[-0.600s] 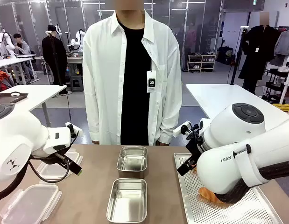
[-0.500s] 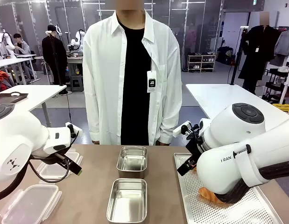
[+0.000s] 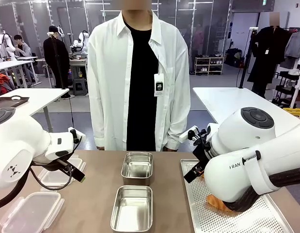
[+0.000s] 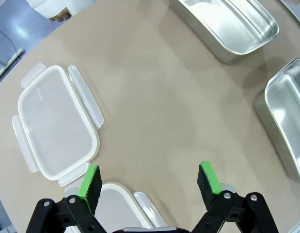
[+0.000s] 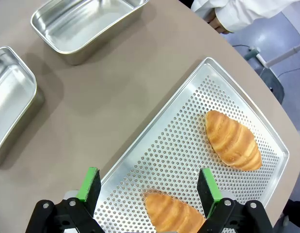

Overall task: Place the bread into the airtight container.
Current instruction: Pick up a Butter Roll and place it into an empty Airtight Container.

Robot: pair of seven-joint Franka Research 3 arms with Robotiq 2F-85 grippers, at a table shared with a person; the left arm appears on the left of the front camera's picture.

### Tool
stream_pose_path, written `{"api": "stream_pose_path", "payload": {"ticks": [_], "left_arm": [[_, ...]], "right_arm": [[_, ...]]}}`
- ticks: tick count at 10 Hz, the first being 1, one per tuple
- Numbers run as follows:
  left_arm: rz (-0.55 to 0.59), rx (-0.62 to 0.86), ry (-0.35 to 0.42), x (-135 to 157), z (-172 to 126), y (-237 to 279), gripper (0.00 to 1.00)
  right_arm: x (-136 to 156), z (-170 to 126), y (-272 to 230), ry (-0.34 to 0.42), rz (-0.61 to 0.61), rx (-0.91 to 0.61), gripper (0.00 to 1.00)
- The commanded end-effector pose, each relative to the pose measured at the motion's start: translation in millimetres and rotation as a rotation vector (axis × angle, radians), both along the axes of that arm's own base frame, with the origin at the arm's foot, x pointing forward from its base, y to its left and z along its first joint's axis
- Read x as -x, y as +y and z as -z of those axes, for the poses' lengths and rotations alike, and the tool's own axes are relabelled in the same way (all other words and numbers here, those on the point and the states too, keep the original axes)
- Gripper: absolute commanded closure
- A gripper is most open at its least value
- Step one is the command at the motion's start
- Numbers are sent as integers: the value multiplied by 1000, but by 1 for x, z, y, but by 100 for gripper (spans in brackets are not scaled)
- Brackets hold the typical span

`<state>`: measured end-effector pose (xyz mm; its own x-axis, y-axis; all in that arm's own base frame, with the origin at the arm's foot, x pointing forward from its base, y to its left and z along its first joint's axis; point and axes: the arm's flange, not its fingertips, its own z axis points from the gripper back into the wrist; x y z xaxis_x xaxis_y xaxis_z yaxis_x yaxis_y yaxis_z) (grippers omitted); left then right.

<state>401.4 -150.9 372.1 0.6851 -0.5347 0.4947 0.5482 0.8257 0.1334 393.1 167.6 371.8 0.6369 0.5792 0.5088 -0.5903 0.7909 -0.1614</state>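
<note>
With jaws wide and empty, the right gripper (image 5: 149, 184) hovers above the nearer bread (image 5: 171, 213) on the perforated tray (image 5: 188, 121) and should drop centred across its narrow width, closing gently, before crossing to the airtight container (image 3: 31, 211), seemingly a steel one mid-table.

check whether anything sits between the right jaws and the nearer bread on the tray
Nothing visible does. The right jaws stand open above the nearer bread, which lies uncovered on the perforated tray. The second bread lies apart on the same tray, clear of the path.
</note>
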Motion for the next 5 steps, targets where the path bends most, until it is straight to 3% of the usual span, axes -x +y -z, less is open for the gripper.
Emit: {"api": "stream_pose_path", "payload": {"ticks": [1,4,5], "left_arm": [[-1,0,0,0,0,0,0],[0,0,0,0,0,0,0],[22,-11,-14,-8,-15,-2,0]], "right_arm": [[0,0,0,1,3,-3,0],[0,0,0,0,0,0,0],[-1,-23,0,41,-16,-26,0]]}}
